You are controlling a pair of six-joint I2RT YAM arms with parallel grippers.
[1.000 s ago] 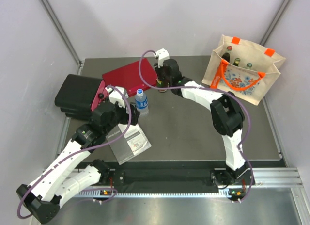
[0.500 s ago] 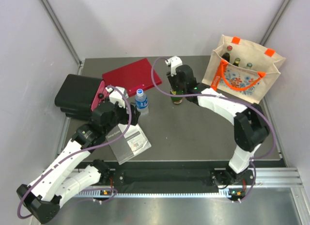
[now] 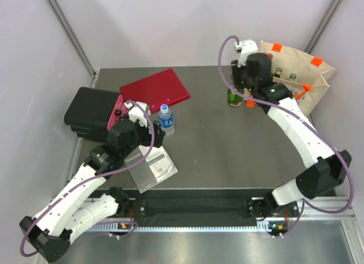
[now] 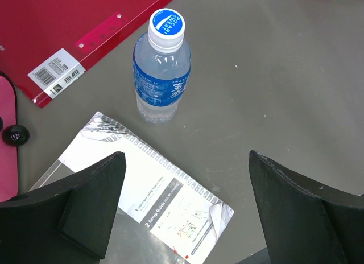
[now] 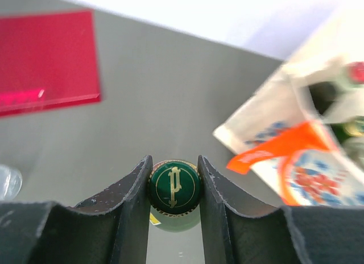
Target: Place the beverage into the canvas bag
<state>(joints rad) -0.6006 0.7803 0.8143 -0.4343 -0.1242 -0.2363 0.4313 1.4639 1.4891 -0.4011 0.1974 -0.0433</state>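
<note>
two arms: the right one reaches far out toward the beige canvas tote bag with orange handles (image 3: 291,59), right gripper (image 5: 174,170) pinched on the green capped glass bottle (image 5: 174,189), which sits just beside the bag, outside it. left gripper (image 4: 182,210) hangs spread wide over a white spiral booklet (image 4: 142,184).

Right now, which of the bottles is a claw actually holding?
The green-capped bottle, pinched in the right gripper; the blue-labelled water bottle stands free.
</note>
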